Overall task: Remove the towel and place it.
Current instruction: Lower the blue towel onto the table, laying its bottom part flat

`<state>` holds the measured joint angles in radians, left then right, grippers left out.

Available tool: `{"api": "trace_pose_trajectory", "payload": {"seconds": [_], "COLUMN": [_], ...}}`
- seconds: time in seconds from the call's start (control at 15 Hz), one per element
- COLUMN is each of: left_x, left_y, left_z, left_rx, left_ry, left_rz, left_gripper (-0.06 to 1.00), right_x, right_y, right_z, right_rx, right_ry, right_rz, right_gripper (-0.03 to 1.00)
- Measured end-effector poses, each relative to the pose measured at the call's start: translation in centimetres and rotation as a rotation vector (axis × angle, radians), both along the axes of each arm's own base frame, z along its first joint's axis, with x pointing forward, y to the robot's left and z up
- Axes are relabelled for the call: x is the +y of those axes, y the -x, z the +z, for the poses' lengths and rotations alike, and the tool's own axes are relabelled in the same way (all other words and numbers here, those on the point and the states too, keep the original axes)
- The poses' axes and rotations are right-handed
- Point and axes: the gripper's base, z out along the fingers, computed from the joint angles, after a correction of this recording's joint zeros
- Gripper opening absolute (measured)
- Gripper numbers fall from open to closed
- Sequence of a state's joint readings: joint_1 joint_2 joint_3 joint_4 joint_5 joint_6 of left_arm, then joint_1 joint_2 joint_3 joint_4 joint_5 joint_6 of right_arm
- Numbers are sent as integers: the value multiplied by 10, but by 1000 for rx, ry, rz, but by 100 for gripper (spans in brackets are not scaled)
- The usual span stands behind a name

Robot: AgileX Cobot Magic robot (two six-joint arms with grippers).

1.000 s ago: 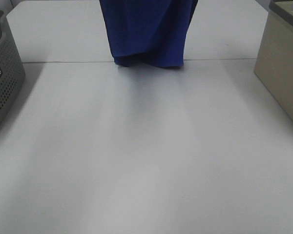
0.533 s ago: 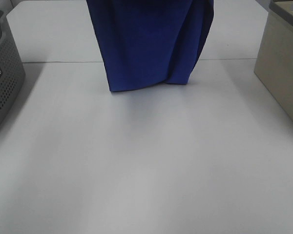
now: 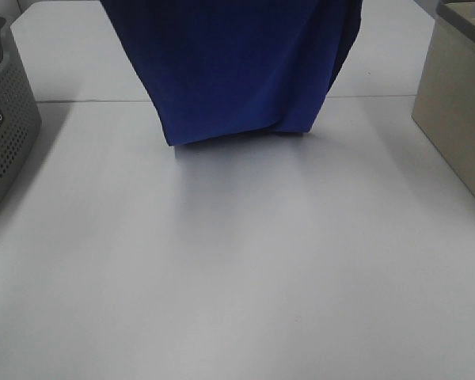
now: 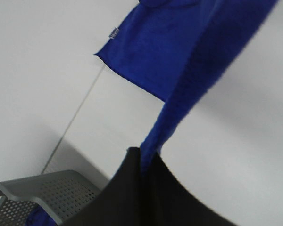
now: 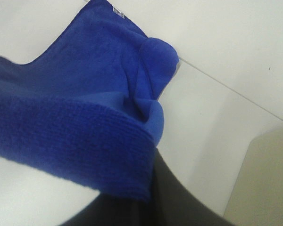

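Note:
The deep blue towel [image 3: 237,67] hangs in a wide drape over the far half of the white table [image 3: 237,277], its lower edge at or just above the surface. No gripper shows in the exterior high view. In the left wrist view my left gripper [image 4: 142,159] is shut on one edge of the towel [image 4: 179,61], and the small white tag [image 4: 114,32] shows at a lower corner. The right wrist view has my right gripper [image 5: 148,186] shut on a thick fold of the towel [image 5: 75,94], with the tag [image 5: 118,12] at the far corner.
A grey perforated basket [image 3: 4,134] stands at the table's left edge and also shows in the left wrist view [image 4: 42,193]. A beige box [image 3: 459,111] stands at the right edge, its side visible in the right wrist view [image 5: 264,179]. A seam crosses the table behind the towel.
The hanging towel has come toward the camera and spread wider. Its lower edge now sits lower in the exterior high view, and its left side has shifted further left.

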<state>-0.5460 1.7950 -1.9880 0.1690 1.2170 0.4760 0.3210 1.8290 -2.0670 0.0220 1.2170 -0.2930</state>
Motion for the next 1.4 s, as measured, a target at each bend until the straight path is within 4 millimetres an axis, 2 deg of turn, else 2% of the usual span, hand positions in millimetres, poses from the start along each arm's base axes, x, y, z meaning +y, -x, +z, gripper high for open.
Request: {"api": "trace_pose_trajectory", "payload": {"seconds": [0.27, 0.47, 0.6, 1.0, 1.2, 1.4], "left_x": [9, 12, 20, 28, 27, 32], "left_y": [25, 42, 59, 77, 82, 95], "left_z": [-20, -34, -38, -17, -22, -24], "left_rx": [116, 199, 232, 200, 237, 266], "left_ry": [6, 37, 46, 126, 157, 188], "left_rz": [-12, -21, -15, -4, 5, 17], "left_gripper": [0, 0, 0, 0, 0, 0], "right_x": [-10, -12, -11, -17, -21, -27], "right_y": [31, 39, 47, 70, 82, 100], "right_z": [-22, -52, -64, -31, -21, -18], "right_rx": [114, 230, 288, 199, 171, 166], "right_ry": [36, 53, 31, -19, -27, -30], "right_rz": [-1, -17, -26, -22, -21, -21], "right_gripper": [2, 2, 2, 2, 2, 2]}}
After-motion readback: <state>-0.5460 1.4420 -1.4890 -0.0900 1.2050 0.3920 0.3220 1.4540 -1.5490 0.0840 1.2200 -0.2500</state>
